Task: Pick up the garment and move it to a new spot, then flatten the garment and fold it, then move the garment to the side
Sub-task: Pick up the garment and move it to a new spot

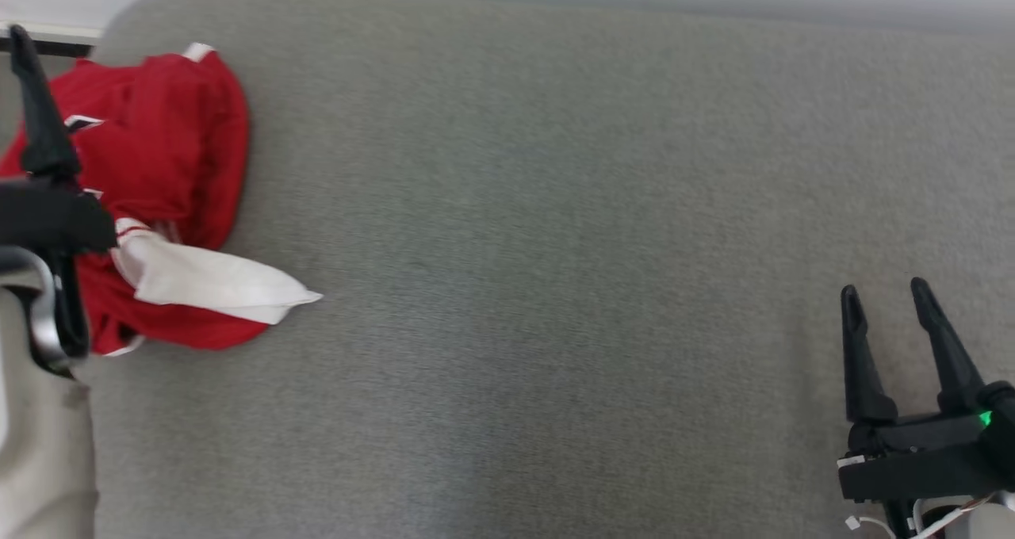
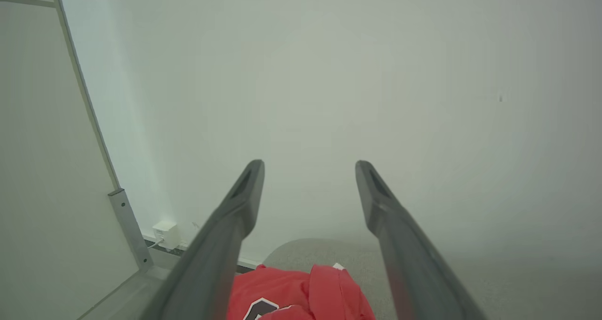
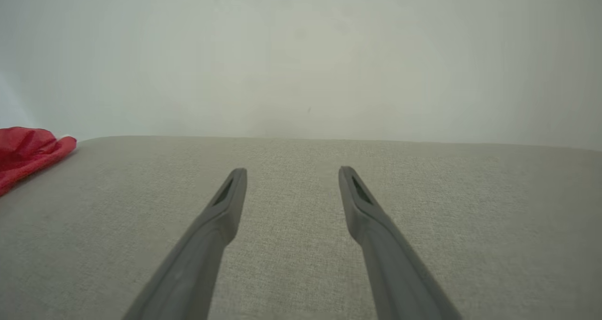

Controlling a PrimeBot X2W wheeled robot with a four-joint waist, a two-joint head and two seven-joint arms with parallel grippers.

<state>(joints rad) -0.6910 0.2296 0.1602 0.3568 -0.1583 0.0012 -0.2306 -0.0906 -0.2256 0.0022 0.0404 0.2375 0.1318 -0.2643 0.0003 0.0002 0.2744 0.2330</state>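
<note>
Jaws both gape; garment (image 1: 174, 127) crowds the grey surface's (image 1: 555, 285) left edge.

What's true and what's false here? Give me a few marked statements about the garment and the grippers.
1. The red garment lies bunched at the left of the grey surface. True.
2. The right gripper is shut on the garment. False: it is open over bare surface, apart from the garment.
3. The left gripper is open and holds nothing. True.
4. The garment is folded flat. False: it is crumpled, a white part sticking out.
</note>
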